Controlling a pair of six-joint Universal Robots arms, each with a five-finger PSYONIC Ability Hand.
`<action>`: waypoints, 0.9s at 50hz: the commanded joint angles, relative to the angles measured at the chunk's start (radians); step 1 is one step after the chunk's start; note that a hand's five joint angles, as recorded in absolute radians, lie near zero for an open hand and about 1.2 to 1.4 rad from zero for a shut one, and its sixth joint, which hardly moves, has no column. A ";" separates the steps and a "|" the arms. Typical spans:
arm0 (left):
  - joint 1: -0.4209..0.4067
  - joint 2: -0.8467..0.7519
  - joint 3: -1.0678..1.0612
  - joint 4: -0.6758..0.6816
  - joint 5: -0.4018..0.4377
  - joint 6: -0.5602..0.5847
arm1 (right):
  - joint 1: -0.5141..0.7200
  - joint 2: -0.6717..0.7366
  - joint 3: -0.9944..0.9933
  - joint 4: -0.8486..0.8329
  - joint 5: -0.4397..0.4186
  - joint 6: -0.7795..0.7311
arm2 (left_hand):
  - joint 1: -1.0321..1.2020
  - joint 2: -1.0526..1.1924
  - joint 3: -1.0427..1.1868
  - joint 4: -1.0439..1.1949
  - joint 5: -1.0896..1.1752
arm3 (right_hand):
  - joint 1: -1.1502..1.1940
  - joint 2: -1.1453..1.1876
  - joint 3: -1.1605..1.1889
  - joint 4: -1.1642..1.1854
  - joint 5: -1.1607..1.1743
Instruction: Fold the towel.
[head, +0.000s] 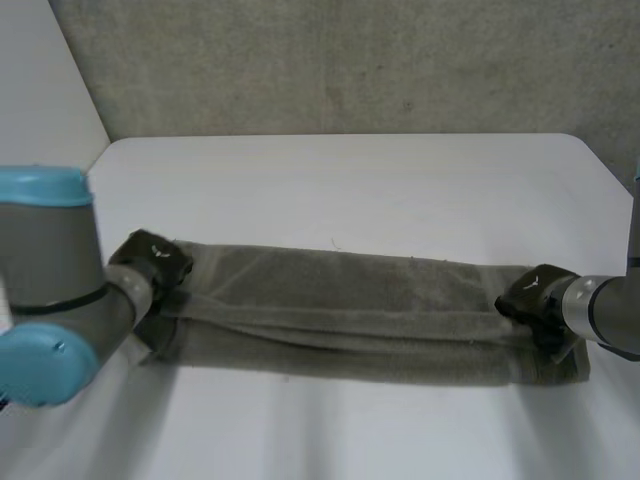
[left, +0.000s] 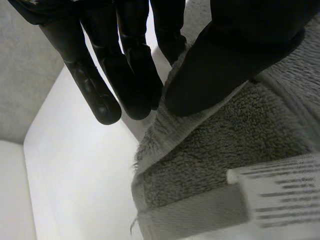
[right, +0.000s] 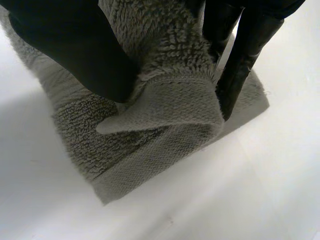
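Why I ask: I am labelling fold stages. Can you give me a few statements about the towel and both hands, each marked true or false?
1. The towel lies as a long folded strip on the white table. True.
2. The left hand is at the towel's middle. False: it is at the towel's left end, pinching its edge.
3. The right hand pinches a raised layer at the towel's right end. True.
4. The towel is bright red. False: it is grey.
5. A white printed label sits on the towel near the left hand. True.
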 joint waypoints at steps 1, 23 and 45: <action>-0.037 -0.186 0.232 -0.001 -0.012 0.000 | -0.001 0.005 -0.008 -0.117 0.001 0.069 | 0.216 0.180 0.181 0.178 0.185 | 0.440 0.217 0.211 0.201 0.235; -0.061 -0.452 0.575 0.005 -0.051 0.165 | 0.037 0.155 -0.125 -0.228 0.068 0.080 | 0.216 0.180 0.181 0.178 0.185 | 0.412 0.189 0.182 0.173 0.207; -0.060 -0.439 0.650 0.091 -0.049 0.151 | 0.068 0.143 -0.174 -0.386 0.133 0.095 | -0.785 -0.820 -0.820 -0.822 -0.815 | -0.782 -1.005 -1.011 -1.020 -0.987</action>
